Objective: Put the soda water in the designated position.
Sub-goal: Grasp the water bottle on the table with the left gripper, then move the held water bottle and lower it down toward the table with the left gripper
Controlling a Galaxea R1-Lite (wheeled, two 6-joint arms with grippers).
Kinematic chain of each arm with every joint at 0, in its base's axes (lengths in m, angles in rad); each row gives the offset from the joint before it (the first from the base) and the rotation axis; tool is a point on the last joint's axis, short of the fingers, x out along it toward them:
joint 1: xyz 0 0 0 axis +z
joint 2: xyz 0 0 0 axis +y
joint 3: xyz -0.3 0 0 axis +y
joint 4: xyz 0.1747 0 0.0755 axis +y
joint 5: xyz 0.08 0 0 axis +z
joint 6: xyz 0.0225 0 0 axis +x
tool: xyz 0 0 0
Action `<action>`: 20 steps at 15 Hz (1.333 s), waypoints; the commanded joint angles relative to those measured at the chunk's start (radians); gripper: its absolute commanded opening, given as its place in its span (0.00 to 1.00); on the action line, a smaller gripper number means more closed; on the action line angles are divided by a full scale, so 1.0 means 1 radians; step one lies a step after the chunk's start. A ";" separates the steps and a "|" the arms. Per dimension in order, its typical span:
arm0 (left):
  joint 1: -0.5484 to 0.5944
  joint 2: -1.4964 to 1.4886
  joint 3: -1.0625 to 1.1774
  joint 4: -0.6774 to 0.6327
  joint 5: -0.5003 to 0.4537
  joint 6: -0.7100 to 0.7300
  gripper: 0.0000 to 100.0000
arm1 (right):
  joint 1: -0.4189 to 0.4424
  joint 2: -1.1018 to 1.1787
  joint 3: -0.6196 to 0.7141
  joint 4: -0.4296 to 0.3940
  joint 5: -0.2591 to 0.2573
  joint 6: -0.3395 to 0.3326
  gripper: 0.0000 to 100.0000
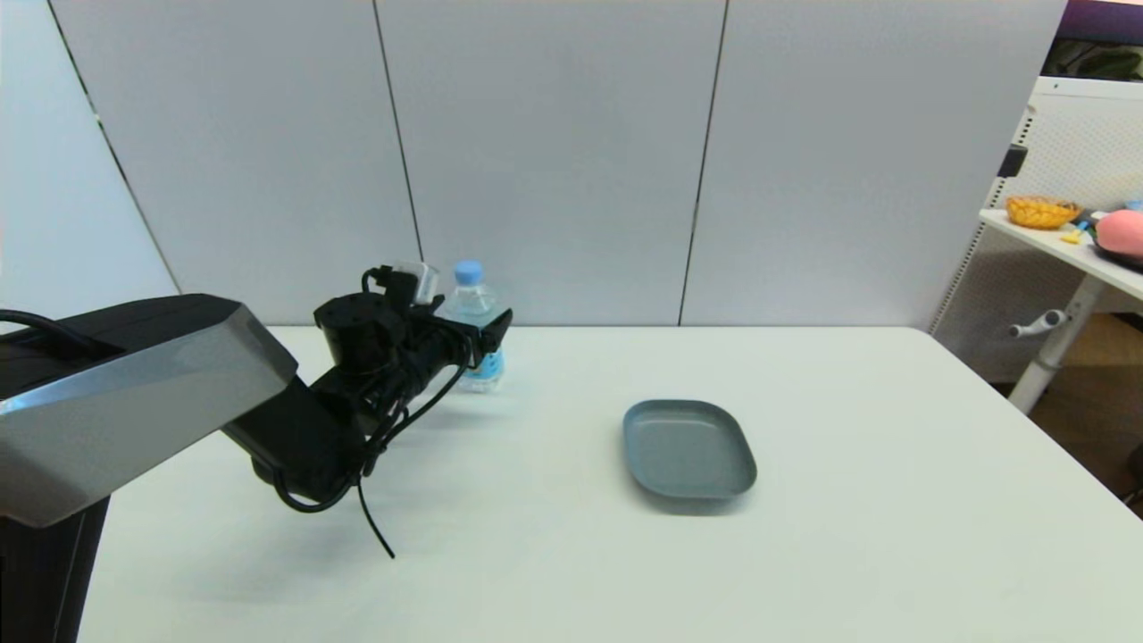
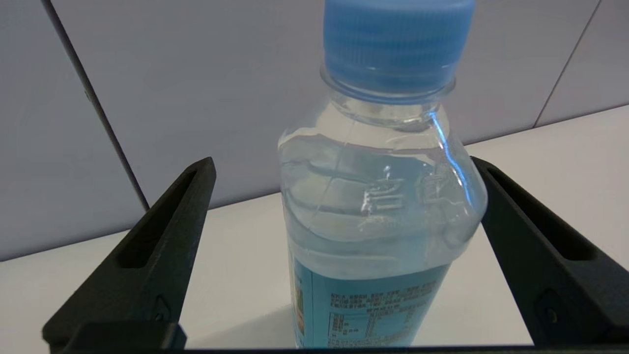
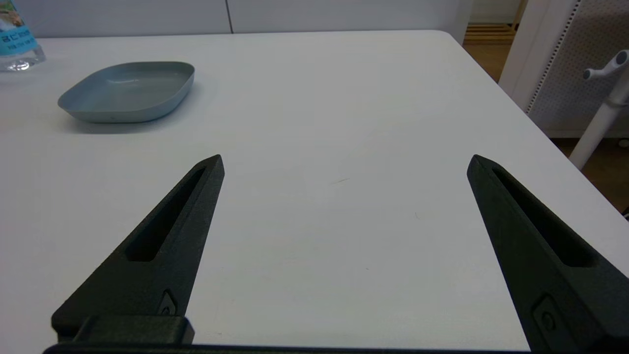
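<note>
Black fingers of the left hand stood wide around the upright soda water at the worktop's far left, while the right hand, also wide, hovered idle well apart.

Clear glossy plastic soda water (ribbed cap); matt plate, smooth table.
</note>
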 commanded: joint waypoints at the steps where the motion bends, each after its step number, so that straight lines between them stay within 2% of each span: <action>1: -0.003 0.013 -0.015 -0.008 -0.001 -0.003 1.00 | 0.000 0.001 0.000 0.000 0.000 0.000 1.00; 10: -0.004 0.029 -0.039 -0.008 0.002 -0.003 1.00 | 0.000 0.001 0.000 0.000 0.000 0.000 1.00; 11: -0.004 0.030 -0.038 -0.008 0.002 -0.003 0.00 | 0.000 0.001 0.000 0.000 0.000 0.000 1.00; 20: -0.004 0.033 -0.041 -0.057 0.004 -0.001 0.00 | 0.000 0.001 0.000 0.000 0.000 0.000 1.00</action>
